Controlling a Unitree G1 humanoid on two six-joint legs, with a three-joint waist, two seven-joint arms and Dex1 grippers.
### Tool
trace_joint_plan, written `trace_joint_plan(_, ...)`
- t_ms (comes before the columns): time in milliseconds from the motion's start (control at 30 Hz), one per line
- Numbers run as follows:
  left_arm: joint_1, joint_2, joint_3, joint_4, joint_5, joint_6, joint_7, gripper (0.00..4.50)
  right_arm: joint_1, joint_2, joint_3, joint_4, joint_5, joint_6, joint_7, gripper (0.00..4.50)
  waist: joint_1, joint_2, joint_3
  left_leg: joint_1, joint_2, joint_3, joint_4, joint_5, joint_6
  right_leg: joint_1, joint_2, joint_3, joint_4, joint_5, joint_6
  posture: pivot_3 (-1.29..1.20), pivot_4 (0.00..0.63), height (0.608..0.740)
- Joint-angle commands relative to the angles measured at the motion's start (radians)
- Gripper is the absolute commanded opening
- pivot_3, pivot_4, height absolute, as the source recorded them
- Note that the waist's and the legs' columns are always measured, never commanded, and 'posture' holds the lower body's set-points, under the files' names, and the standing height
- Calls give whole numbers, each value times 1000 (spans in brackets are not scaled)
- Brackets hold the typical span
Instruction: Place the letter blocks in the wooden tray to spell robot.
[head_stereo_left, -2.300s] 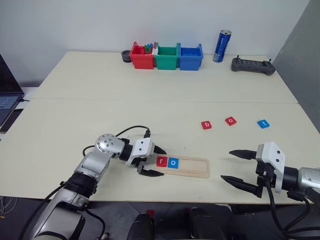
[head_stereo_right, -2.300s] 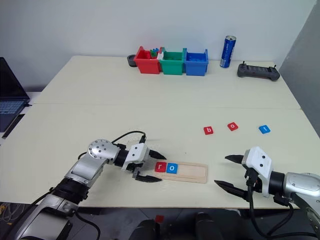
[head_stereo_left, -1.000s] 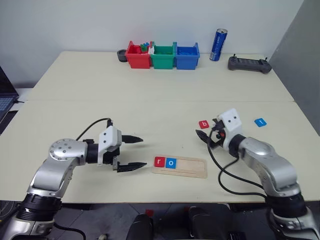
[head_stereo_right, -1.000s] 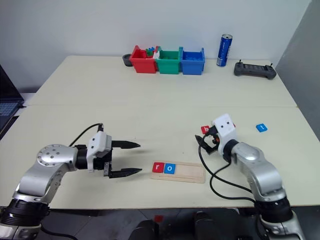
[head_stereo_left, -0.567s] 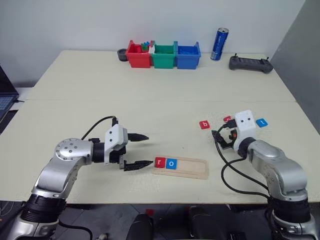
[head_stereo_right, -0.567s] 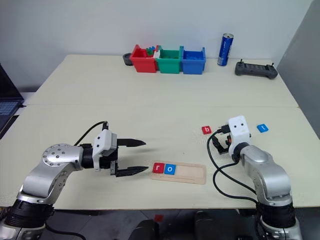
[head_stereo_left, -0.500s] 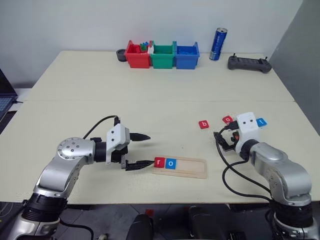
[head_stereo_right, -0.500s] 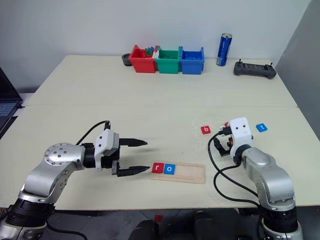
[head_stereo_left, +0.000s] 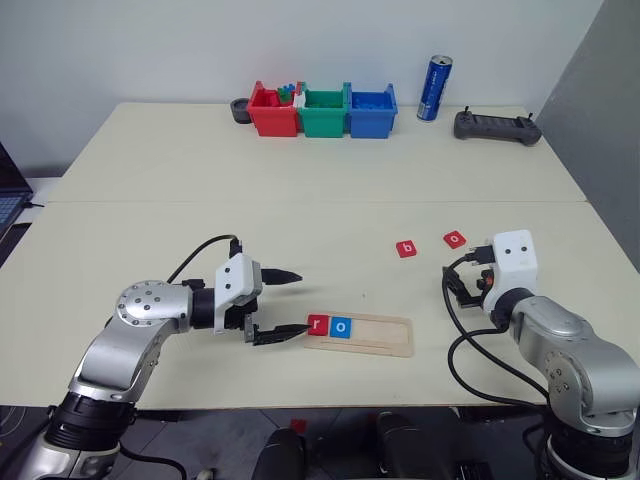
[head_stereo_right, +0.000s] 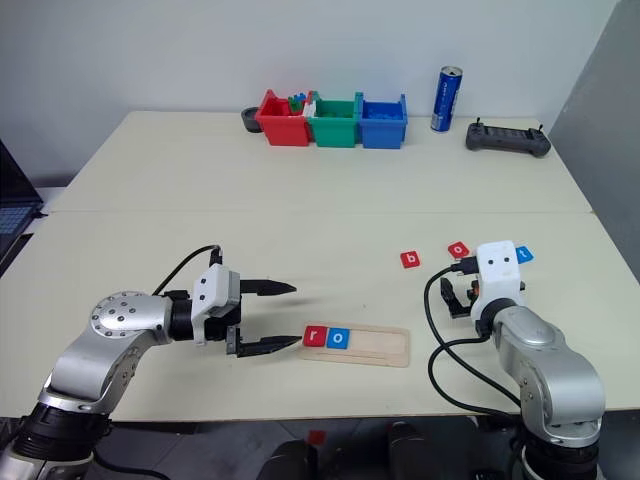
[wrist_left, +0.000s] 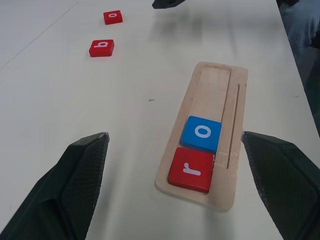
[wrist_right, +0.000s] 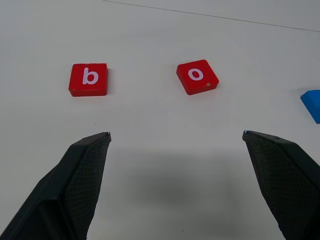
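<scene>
Near edge of the bench (head_stereo_left: 150, 190), centre: wooden tray (head_stereo_left: 375, 336) lies flat, long axis left-right. Red r block (head_stereo_left: 318, 324) sits in its left-most slot, blue o block (head_stereo_left: 342, 326) touching it on the right; rest of the tray groove bare

My left end effector (head_stereo_left: 285, 303) is just left of the tray's left end, pointing right along it, fingers spread wide, nothing between them. Nearer fingertip is close to the tray's left end, can't tell if it touches. From the left wrist view the tray runs away from me between the two fingers (wrist_left: 75, 180)

Right of the tray and farther back: red b block (head_stereo_left: 406, 248) and red o block (head_stereo_left: 454, 239) lie loose on the bench, near each other but apart, o slightly rotated. Blue t block (head_stereo_right: 523, 254) is right of them, partly hidden behind my right wrist housing

My right end effector (wrist_right: 175, 142) is on the near side of the b and red o blocks, aimed toward them, fingers spread wide, empty, touching neither block

Far edge of the bench: red bin (head_stereo_left: 272, 110), green bin (head_stereo_left: 324, 112), blue bin (head_stereo_left: 370, 111) in a row touching each other, blue can (head_stereo_left: 436, 75) upright to their right, dark controller (head_stereo_left: 497, 126) farther right
</scene>
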Motion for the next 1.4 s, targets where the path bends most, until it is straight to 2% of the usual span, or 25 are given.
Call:
trace_joint_plan(33, 6, -2, 9, -10, 4, -26, 8, 4485, -30, -8, -50, -44, -14, 14, -12, 4500, 0, 0, 0, 0, 0, 0, 0, 0, 0, 0, 0, 0, 0, 0, 0, 0, 150, 740)
trace_joint_plan(467, -17, -4, -8, -21, 5, -13, 12, 4485, -39, -3, -102, -125, -12, 122, -8, 4500, 0, 0, 0, 0, 0, 0, 0, 0, 0, 0, 0, 0, 0, 0, 1, 0, 150, 740)
trace_joint_plan(967, -1, 6, -2, -16, 7, -33, -5, 4485, -45, 21, -106, -117, -9, 131, 1, 4500, -1, 0, 0, 0, 0, 0, 0, 0, 0, 0, 0, 0, 0, -1, 1, 0, 150, 740)
trace_joint_plan(1200, -6, 9, 14, -22, 4, -12, 19, 4485, -91, 44, -68, -75, 26, 56, 48, 4500, -3, 0, 0, 0, 0, 0, 0, 0, 0, 0, 0, 0, 0, -1, 2, 0, 150, 740)
trace_joint_plan(1400, -37, 10, 24, -6, 3, 17, 49, 4485, -149, 72, 55, 47, 10, -62, 58, 4500, -3, 0, 0, 0, 0, 0, 0, 0, 0, 0, 0, 0, 0, -1, 1, 0, 150, 740)
